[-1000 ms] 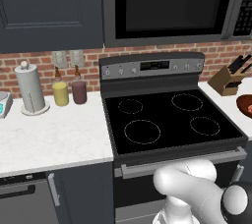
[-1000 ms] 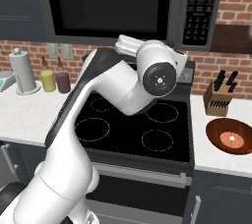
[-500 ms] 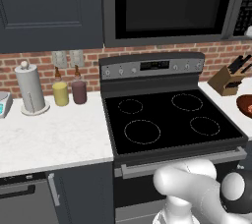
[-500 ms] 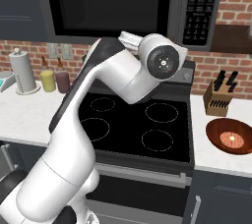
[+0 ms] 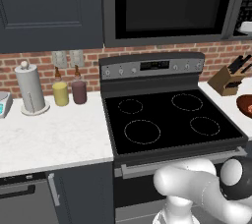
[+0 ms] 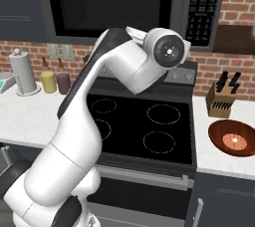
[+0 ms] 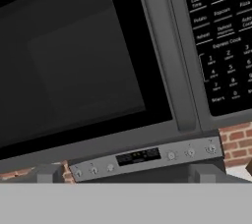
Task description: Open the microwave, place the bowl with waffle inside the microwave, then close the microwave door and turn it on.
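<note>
The gripper's jaws cannot be made out, so whether they stand wide or narrow cannot be told. The hand camera looks straight at the microwave [image 7: 123,66], mounted above the stove [image 5: 167,120]. The microwave door [image 7: 74,66] is shut, its black glass window taking up most of the front, with a grey vertical frame strip running down its right edge. Just right of that strip is the button panel [image 7: 221,46], dark with small pale labels. Below the microwave's bottom edge sits the stove's silver control strip [image 7: 147,158], with red brick wall [image 7: 238,142] showing beside it.

From the right base camera, the white arm [image 6: 124,66] rises in front of the stove and bends up toward the microwave's lower front, covering part of the door.

The bowl [image 6: 235,138] rests on the white counter [image 6: 224,159] right of the stove, well apart from the arm, with the waffle [image 6: 235,142] lying inside it. A knife block [image 6: 222,99] stands behind the bowl against the wall. The black cooktop between arm and bowl is bare.
</note>
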Available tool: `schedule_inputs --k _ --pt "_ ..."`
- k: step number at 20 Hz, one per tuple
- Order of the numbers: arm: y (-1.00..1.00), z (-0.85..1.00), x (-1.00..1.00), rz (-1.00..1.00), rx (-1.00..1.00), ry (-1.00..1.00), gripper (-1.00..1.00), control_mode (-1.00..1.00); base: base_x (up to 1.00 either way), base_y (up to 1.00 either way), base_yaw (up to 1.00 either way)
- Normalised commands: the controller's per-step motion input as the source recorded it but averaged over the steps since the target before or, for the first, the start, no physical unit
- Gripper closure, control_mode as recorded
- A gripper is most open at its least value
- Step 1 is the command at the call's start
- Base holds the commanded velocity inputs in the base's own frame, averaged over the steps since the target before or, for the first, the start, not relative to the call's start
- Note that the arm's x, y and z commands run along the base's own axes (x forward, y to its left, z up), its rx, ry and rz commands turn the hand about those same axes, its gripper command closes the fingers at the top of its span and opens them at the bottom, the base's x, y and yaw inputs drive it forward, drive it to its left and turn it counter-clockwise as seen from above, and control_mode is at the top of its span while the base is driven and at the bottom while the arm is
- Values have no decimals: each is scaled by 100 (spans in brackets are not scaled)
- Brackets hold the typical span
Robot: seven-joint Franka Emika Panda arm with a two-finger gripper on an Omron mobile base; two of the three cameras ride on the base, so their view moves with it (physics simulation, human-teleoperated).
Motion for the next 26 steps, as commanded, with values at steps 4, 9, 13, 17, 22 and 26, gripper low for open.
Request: schedule_inputs --k 4,9,13,17,22,26 --pt "-1 0 36 0 0 0 -100 -100 0 0 0" --pt "-18 0 38 0 0 3 -100 -100 0 0 0" --pt "-24 0 30 0 0 5 -100 -100 0 0 0" --pt "-26 0 27 0 0 1 -100 -100 0 0 0" --pt "-10 0 28 0 0 0 -100 -100 0 0 0" --pt "0 0 30 0 0 0 -100 -100 0 0 0"
